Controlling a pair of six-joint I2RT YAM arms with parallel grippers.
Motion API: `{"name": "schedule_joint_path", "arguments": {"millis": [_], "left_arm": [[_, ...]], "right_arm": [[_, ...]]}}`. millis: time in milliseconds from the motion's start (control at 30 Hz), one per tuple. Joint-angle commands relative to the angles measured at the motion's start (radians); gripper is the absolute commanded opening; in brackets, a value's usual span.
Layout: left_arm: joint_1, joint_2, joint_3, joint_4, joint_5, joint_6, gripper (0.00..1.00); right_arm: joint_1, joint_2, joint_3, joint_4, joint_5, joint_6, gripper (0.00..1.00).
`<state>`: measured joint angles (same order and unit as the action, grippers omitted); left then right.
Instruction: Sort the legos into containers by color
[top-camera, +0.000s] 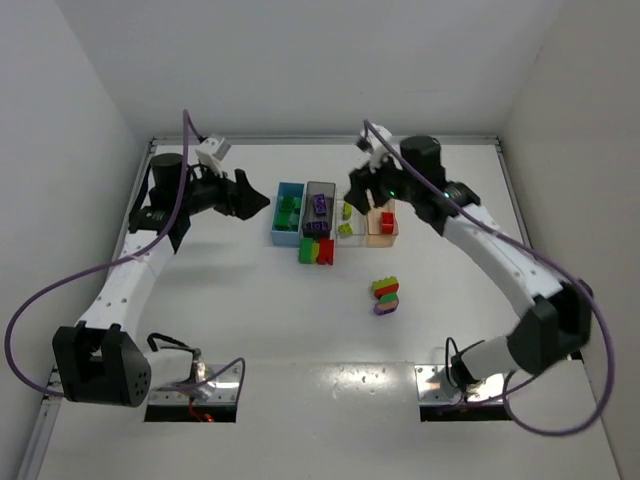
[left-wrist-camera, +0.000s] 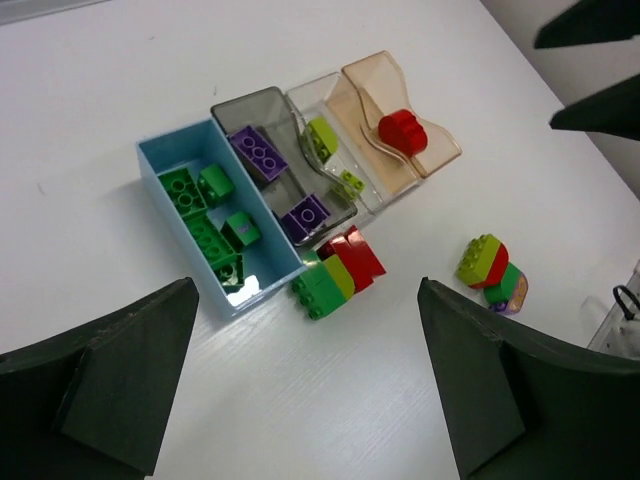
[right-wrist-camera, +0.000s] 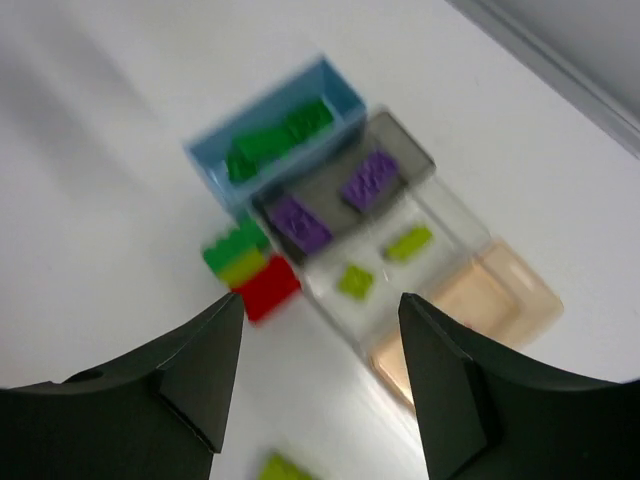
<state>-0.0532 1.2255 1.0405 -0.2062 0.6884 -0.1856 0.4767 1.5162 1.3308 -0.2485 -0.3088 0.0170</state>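
Note:
Four containers stand side by side: blue (top-camera: 277, 214), dark grey (top-camera: 320, 185), clear (top-camera: 350, 238) and tan (top-camera: 380, 238). Green legos (left-wrist-camera: 205, 215) lie in the blue one, purple (left-wrist-camera: 262, 153) in the grey, yellow-green (left-wrist-camera: 321, 137) in the clear, a red one (left-wrist-camera: 402, 130) in the tan. A green, yellow-green and red stack (top-camera: 316, 250) rests on the table in front of the grey container. Another mixed stack (top-camera: 385, 295) lies nearer. My left gripper (top-camera: 255, 203) hovers open left of the blue container. Above the clear and tan containers, my right gripper (top-camera: 362, 190) hangs open and holds nothing.
White walls close in the table on the left, back and right. The arm bases and their cables sit at the near edge. The right wrist view is blurred; it shows the row of containers (right-wrist-camera: 215, 165) and the near stack (right-wrist-camera: 250, 270) below the fingers.

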Motion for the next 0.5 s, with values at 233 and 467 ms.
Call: {"name": "schedule_joint_path", "arguments": {"millis": [233, 467], "left_arm": [[-0.315, 0.031, -0.004, -0.110, -0.053, 0.193, 0.93], [-0.598, 0.221, 0.117, -0.222, -0.237, 0.313, 0.89]], "right_arm": [[-0.117, -0.507, -0.542, -0.349, 0.151, -0.404, 0.63], [-0.248, -0.683, -0.683, -0.402, 0.210, -0.379, 0.62]]}}
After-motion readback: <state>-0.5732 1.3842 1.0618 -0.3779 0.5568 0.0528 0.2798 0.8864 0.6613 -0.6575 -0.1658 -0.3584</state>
